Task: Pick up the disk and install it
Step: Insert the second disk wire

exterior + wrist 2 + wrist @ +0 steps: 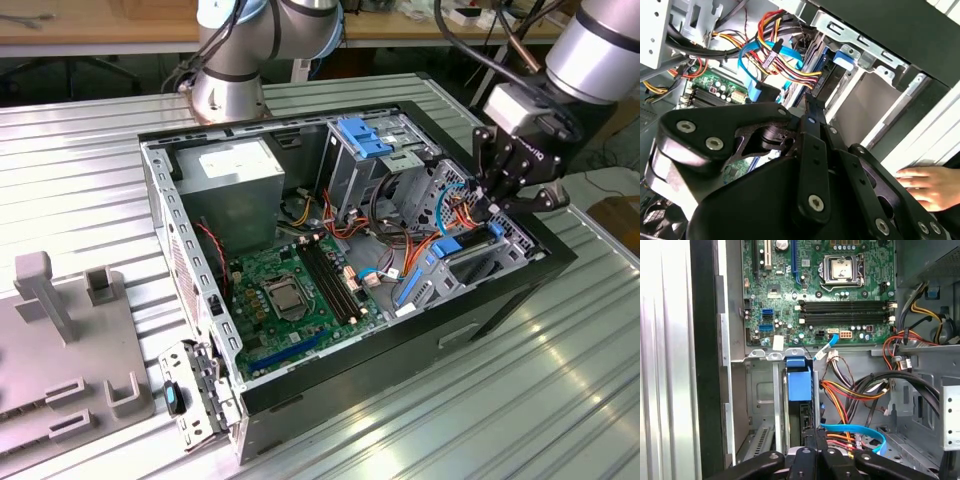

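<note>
The bench (pixel 90 150) is a ribbed, silvery metal surface with long parallel grooves. At 12 o'clock in the exterior view a wooden tabletop edge (pixel 90 40) runs behind it, with a shadowed floor gap beneath. At 8 o'clock on the bench stands a grey plastic fixture (pixel 60 340) with upright posts and slots.

An open black computer case (pixel 350 250) lies on its side in the middle of the bench. Inside are a green motherboard (pixel 290 295) with a processor in its socket (pixel 842 270), a grey power supply box (pixel 235 185) with a white label whose print cannot be read, and a silver drive cage (pixel 375 150) with blue plastic clips.

The gripper (pixel 487 208) hangs at 3 o'clock in the exterior view, over the case's front bay among orange, red and blue cables (pixel 775 50). The disk (pixel 799 400) stands on edge in a narrow metal slot of that bay, its blue plastic frame end (pixel 844 56) showing in both wrist views, just ahead of the fingers (pixel 811 440). The fingers look drawn together at their tips; whether they pinch the disk's edge I cannot tell.

A person's hand (pixel 930 185) rests beside the case's outer wall.
</note>
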`<state>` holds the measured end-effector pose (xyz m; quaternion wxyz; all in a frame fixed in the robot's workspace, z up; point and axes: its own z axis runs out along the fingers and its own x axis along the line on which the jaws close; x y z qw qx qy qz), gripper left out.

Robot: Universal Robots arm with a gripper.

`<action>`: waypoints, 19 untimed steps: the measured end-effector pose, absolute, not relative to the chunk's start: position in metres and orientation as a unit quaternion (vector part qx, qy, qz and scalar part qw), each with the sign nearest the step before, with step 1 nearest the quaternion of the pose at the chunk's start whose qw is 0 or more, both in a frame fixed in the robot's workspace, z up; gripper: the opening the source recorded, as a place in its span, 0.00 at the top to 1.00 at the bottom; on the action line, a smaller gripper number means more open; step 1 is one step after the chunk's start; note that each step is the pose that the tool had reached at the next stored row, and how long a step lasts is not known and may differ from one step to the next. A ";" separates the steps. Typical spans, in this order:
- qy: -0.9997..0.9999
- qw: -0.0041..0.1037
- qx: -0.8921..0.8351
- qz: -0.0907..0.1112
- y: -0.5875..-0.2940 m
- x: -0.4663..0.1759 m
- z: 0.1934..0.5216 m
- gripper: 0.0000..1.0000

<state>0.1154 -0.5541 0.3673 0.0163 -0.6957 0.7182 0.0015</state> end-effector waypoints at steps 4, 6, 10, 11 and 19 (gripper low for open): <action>0.718 0.016 -0.696 0.001 -0.554 0.115 0.380 0.89; 0.718 0.015 -0.696 0.001 -0.553 0.115 0.390 0.89; 0.718 0.001 -0.696 -0.014 -0.548 0.115 0.395 0.89; 0.718 -0.006 -0.696 -0.022 -0.545 0.115 0.395 0.89; 0.718 -0.015 -0.696 -0.031 -0.525 0.115 0.398 0.89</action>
